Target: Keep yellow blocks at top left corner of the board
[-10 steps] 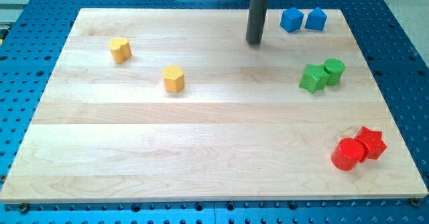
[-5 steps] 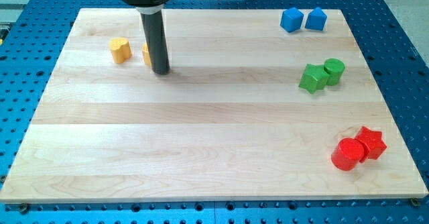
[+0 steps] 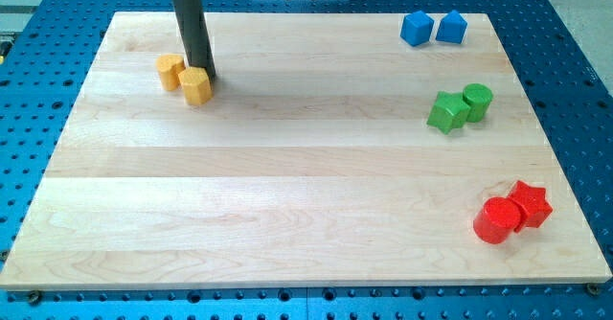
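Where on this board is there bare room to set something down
Free: the wide middle and view's bottom left, between the yellow blocks and the green pair. Crowded: the view's right edge with blue, green and red blocks, and around my tip.

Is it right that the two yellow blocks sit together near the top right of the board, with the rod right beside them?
Not quite. The camera view shows the two yellow blocks, one and the other, together near the board's top left, not top right. The rest holds: my tip is right beside them, against the right-hand one.
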Tool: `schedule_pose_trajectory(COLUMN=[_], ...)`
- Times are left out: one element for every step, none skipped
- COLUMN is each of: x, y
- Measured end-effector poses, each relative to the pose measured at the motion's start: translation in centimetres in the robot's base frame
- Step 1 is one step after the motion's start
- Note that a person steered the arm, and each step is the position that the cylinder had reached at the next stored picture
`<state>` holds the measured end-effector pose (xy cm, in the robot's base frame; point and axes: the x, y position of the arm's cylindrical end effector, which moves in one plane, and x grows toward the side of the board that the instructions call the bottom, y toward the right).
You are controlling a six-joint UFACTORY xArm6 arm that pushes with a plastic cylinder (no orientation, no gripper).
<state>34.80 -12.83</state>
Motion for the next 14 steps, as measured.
schedule_pose_trajectory(x=[3.0, 3.1, 11.9, 9.5, 7.2, 11.8, 9.5, 4.9, 7.9, 7.1, 4.8, 4.4, 2.7, 4.8], y=[1.6, -1.0, 1.3, -7.8, -7.1, -5.0, -1.8, -2.0, -1.7, -6.1, -7.2, -5.3, -5.4, -3.5])
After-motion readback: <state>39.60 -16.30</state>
